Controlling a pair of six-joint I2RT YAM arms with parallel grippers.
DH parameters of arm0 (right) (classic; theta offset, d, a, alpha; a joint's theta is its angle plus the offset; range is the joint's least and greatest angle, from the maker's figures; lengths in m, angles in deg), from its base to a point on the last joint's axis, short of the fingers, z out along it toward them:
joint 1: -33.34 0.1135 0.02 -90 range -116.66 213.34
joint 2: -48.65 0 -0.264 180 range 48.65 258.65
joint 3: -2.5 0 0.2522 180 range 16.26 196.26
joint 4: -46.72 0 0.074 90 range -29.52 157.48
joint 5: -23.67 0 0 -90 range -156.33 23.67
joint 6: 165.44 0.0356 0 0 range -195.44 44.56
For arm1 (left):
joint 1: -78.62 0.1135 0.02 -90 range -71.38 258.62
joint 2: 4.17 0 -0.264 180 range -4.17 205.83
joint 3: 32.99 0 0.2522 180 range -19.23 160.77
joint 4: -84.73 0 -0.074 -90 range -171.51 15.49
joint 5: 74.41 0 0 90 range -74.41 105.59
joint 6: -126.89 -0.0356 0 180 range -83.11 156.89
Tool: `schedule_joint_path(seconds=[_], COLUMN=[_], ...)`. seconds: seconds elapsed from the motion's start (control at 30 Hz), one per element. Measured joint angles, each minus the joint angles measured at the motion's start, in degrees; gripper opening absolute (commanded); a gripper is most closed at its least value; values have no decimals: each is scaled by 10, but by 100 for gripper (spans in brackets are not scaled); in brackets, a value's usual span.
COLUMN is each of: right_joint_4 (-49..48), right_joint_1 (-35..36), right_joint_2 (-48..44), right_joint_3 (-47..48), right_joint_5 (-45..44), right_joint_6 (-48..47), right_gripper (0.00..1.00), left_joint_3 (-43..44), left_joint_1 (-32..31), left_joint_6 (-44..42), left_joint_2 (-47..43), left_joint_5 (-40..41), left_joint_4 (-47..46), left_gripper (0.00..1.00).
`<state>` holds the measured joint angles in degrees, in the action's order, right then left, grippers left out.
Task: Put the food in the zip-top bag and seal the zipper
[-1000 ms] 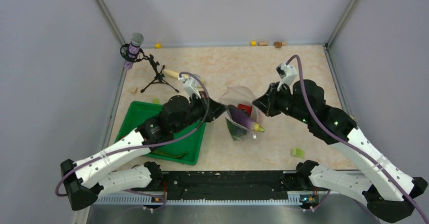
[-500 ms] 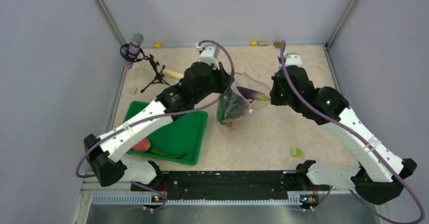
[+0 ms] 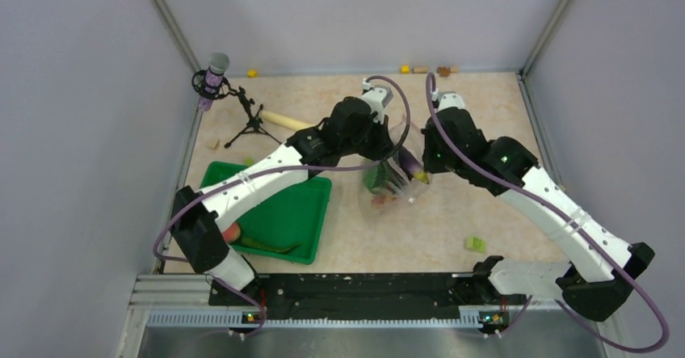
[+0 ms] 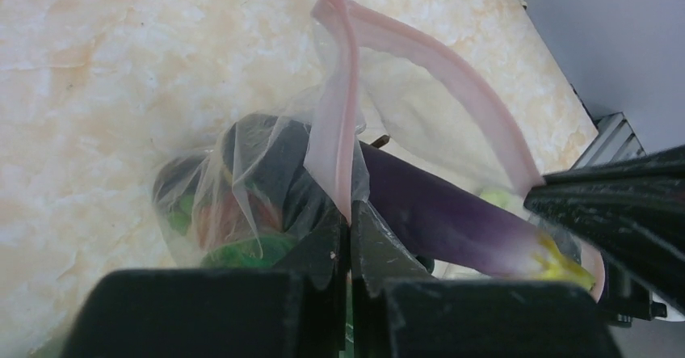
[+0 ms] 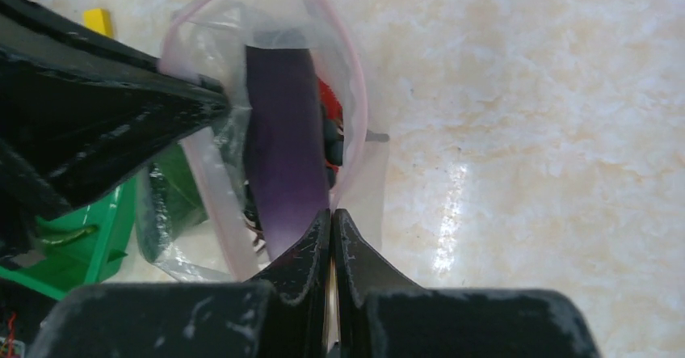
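Observation:
The clear zip-top bag [image 3: 386,187] hangs between my two grippers at mid-table, mouth up. My left gripper [image 3: 388,144] is shut on one side of the pink zipper [image 4: 343,132]. My right gripper [image 3: 422,164] is shut on the other side of the zipper [image 5: 357,99]. The dark purple eggplant [image 4: 452,221] lies slanted in the open mouth, its yellow-green end poking out; it also shows in the right wrist view [image 5: 283,156]. Red and green food [image 4: 218,229] lies low in the bag. A peach [image 3: 232,230] and a long green piece [image 3: 266,246] stay in the green tray [image 3: 303,204].
A microphone on a tripod [image 3: 216,75] stands at the back left, with the rolling pin [image 3: 279,119] beside it. A green block [image 3: 475,244] lies at front right. Small blocks [image 3: 405,69] sit along the back wall.
Both arms have moved with the bag: down, and slightly back and right. The left arm now reaches just right of the middle, over the tray. The eggplant has turned in the bag's mouth.

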<state>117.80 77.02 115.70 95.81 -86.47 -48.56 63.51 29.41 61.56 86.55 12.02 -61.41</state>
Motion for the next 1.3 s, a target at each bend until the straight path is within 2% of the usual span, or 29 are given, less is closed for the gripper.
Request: schedule_joint_path(seconds=[0.23,0.37,0.67,0.87,0.97,1.2,1.23,1.3], right_joint_4=[11,15,-40,-109,-156,-230,-238,-250], right_joint_1=[0,0,0,0,0,0,0,0], right_joint_2=[-59,-88,-112,-129,-149,-202,-214,-242], right_joint_3=[-16,-16,-45,-125,-179,-257,-268,-289], right_joint_5=[-123,-146,-102,-56,-31,-12,-15,-22], right_joint_6=[9,17,7,-19,-22,-13,-11,-2], right_gripper=[1,1,0,0,0,0,0,0], left_joint_3=[2,50,139,172,162,75,64,31], left_joint_1=[3,24,64,72,73,58,55,49], left_joint_6=[-33,-49,-66,-84,-88,-91,-91,-86], left_joint_2=[-67,-89,-42,-2,11,9,6,-8], left_joint_5=[53,64,27,-44,-96,-179,-183,-191], left_joint_4=[16,48,101,113,109,75,71,60], left_gripper=[0,0,0,0,8,26,36,68])
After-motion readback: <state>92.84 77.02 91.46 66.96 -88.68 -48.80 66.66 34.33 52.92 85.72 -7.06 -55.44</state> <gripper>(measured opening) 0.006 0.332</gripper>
